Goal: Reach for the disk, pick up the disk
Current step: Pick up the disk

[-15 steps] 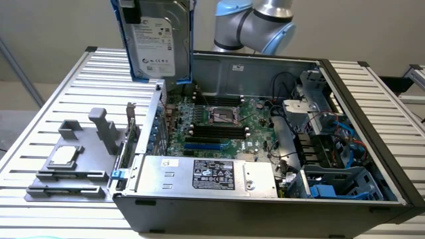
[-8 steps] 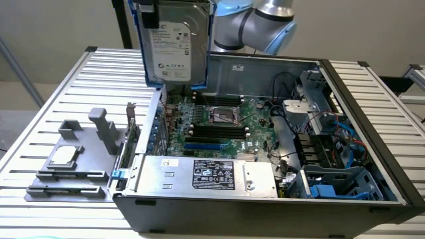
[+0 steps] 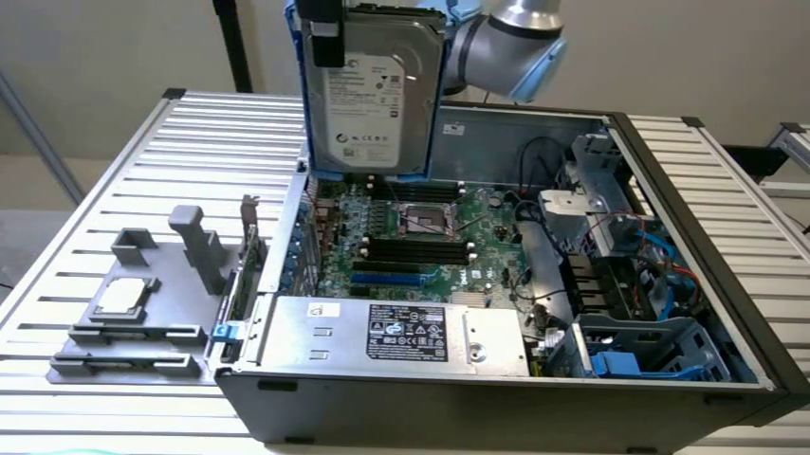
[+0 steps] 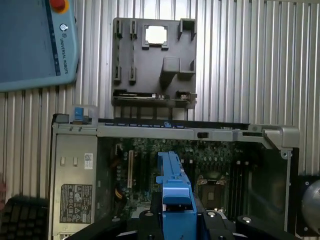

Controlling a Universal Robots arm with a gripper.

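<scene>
The disk (image 3: pixel 376 95), a silver-grey hard drive with a white label and blue side rails, hangs upright in the air above the back of the open computer case (image 3: pixel 506 398). My gripper (image 3: pixel 326 43) is shut on its blue-railed edge, and one black finger lies across the label side near the upper corner. In the wrist view the disk (image 4: pixel 175 185) shows edge-on as a blue rail, clamped in the gripper (image 4: pixel 177 220) between dark fingers. The motherboard (image 4: pixel 220 165) lies well below it. The disk touches nothing else.
The case lies open on a slatted metal table (image 3: pixel 114 218). Inside are the motherboard (image 3: pixel 418 237), a power supply (image 3: pixel 393 332) and a blue-grey drive cage (image 3: pixel 646 351). A grey fixture tray (image 3: pixel 139 303) holding a small square chip stands on the exterior view's left. A teach pendant (image 4: pixel 35 40) lies beside the tray.
</scene>
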